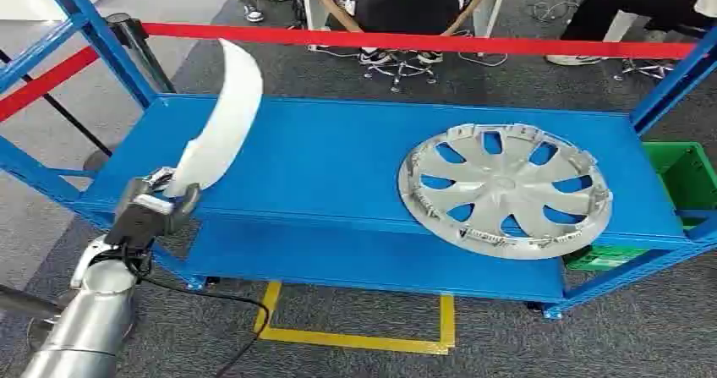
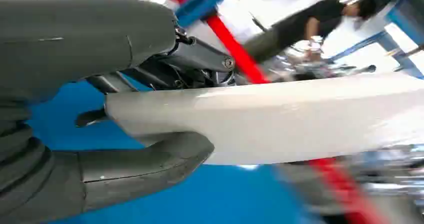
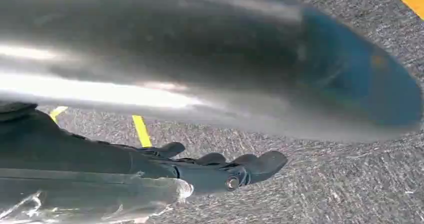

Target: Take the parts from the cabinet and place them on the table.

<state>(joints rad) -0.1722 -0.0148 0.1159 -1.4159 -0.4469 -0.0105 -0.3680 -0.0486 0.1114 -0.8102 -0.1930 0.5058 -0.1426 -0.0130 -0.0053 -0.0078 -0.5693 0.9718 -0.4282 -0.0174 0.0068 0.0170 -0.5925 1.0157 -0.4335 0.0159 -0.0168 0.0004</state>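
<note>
A long, curved white part (image 1: 224,116) stands up over the left end of the blue shelf (image 1: 338,150). My left hand (image 1: 156,209) grips its lower end at the shelf's front edge. Close up, the white part (image 2: 300,119) lies between the thumb (image 2: 150,164) and the darker fingers of that hand. A silver wheel cover (image 1: 505,189) lies flat on the right half of the shelf, well away from the hand. My right hand (image 3: 220,171) hangs over grey carpet with its fingers stretched out and nothing in them.
Red barrier tape (image 1: 423,41) runs behind the blue rack, and people sit beyond it. A green crate (image 1: 689,175) stands at the right end. A lower shelf (image 1: 363,264) sits under the top one. Yellow lines (image 1: 355,340) mark the carpet in front.
</note>
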